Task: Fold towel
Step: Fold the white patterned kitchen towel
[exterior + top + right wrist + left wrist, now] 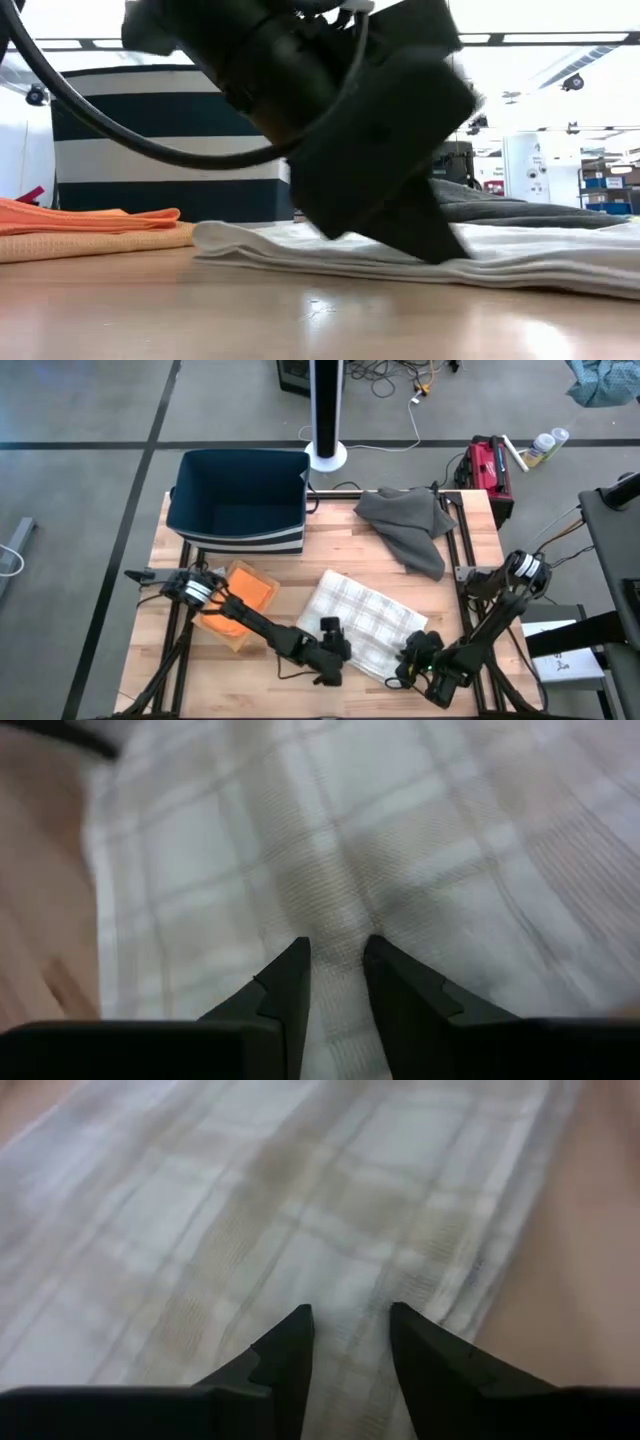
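A white plaid towel [365, 618] lies on the wooden table, folded; its near edge [330, 258] shows several layers in the low view. My left gripper [342, 650] is at the towel's near left edge. It slants down, and its fingers stand open over the cloth [350, 1315]. My right gripper [410, 657] is at the towel's near right corner, its fingers a narrow gap apart with cloth beneath them [337, 945]. The low view shows only the left gripper [440, 245]. My left gripper slants down from the table's left and rests a fingertip [445, 250] on the towel's top layer [350, 1280], just inside its edge. The cloth lies flat there, with nothing pinched. My right gripper holds its two fingers apart at the towel's top surface [340, 915], coming from above at a slant. Creases run toward the gap. The towel stays on the table.
An orange towel [242, 600] lies at the left, close to my left arm. A grey cloth [410, 525] lies at the far right. A dark bin with a striped base [240, 495] stands at the far left. Bare wood [250, 680] runs along the near edge.
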`<state>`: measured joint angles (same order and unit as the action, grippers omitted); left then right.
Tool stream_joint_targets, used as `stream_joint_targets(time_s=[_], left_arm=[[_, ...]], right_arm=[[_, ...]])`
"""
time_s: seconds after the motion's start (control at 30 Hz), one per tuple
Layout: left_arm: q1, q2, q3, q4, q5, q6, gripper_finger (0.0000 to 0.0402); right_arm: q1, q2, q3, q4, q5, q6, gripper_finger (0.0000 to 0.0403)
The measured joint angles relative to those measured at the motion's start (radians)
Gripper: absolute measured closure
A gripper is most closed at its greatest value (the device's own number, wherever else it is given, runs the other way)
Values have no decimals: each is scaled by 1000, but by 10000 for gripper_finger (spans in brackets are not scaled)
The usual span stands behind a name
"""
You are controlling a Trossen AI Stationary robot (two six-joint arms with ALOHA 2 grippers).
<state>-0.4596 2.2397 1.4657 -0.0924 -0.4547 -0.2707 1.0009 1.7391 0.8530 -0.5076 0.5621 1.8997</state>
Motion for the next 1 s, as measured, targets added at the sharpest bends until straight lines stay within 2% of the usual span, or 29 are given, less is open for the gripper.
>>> stream_joint_targets(time_s=[0.13,0.23,0.33,0.4,0.5,0.6,0.67,0.73,0.8,1.0], left_arm=[[3,-51,-7,-147,-49,24,273],[7,-116,-39,-220,-91,32,276],[7,-193,-80,-213,-155,9,278],[6,-229,-127,-152,-167,-15,278],[1,-239,-214,128,-123,-16,277],[-10,-198,-269,495,-19,-3,277],[-13,-151,-273,596,2,-1,278],[-15,-88,-231,609,20,7,281],[-10,-43,-174,557,33,14,283],[-2,74,-11,391,50,28,279]], right_arm=[[-6,-1,3,19,46,18,311],[-4,-60,6,-5,117,-19,315],[8,-136,12,-53,163,-64,319],[16,-177,10,-117,184,-68,323],[35,-209,9,-192,186,-62,329],[38,-199,7,-192,145,-53,337],[38,-180,0,-205,110,-41,343],[38,-140,4,-178,88,-25,349],[35,-102,1,-181,57,4,354],[24,-31,2,-128,61,11,364]])
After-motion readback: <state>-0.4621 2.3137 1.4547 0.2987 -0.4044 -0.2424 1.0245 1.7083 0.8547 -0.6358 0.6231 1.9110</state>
